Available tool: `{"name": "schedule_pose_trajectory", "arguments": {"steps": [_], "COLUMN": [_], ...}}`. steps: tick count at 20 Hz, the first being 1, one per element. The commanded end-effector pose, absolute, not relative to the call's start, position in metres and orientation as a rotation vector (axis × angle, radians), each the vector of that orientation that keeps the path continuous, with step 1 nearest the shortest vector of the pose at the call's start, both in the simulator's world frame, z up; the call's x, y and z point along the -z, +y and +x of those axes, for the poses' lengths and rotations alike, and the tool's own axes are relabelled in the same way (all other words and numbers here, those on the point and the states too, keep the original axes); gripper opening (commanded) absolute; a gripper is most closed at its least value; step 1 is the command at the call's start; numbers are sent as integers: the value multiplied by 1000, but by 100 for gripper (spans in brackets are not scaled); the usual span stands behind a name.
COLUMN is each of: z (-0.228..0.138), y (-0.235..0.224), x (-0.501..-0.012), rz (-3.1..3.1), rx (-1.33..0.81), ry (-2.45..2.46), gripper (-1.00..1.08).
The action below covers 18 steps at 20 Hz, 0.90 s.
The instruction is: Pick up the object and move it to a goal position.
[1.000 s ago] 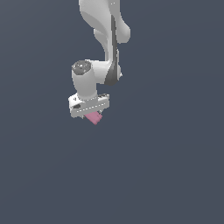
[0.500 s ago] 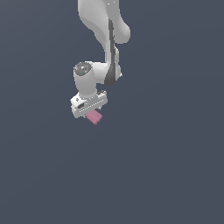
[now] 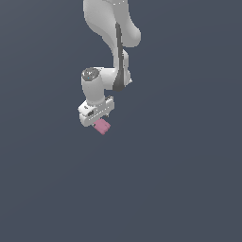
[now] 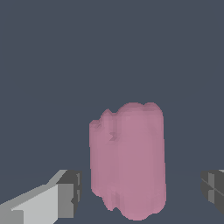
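The object (image 3: 102, 126) is a small pink blocky piece with a lobed edge, showing just below the white hand in the exterior view. In the wrist view the object (image 4: 127, 162) stands between the two fingers. My gripper (image 3: 99, 122) is open around it. One grey fingertip (image 4: 70, 192) sits close beside the piece with a thin gap. The other fingertip (image 4: 213, 189) is farther off with a wider gap. Neither pad touches the piece. The fingers themselves are hard to make out in the exterior view.
The white arm (image 3: 116, 56) comes down from above in the exterior view. Everything around is a plain dark grey-blue surface with no other objects or edges in sight.
The hand has turned a little. The hand stays over the pink piece, which shows slightly more to the exterior view's right under it.
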<state>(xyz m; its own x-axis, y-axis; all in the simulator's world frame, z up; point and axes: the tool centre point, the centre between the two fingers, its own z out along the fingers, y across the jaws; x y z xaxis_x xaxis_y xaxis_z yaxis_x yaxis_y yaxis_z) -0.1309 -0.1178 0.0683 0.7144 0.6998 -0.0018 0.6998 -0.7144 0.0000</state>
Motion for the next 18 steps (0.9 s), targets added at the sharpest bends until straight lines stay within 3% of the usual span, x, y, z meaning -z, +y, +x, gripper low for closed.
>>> {"name": "schedule_pose_trajectory", "arguments": {"steps": [1,18], "z": [-134,-137], "y": [-118,-118], "x": [-67,-35], "rz": [2894,2886], "rx": [1,0], "ry": [1221,1241], "gripper": [100,100]}}
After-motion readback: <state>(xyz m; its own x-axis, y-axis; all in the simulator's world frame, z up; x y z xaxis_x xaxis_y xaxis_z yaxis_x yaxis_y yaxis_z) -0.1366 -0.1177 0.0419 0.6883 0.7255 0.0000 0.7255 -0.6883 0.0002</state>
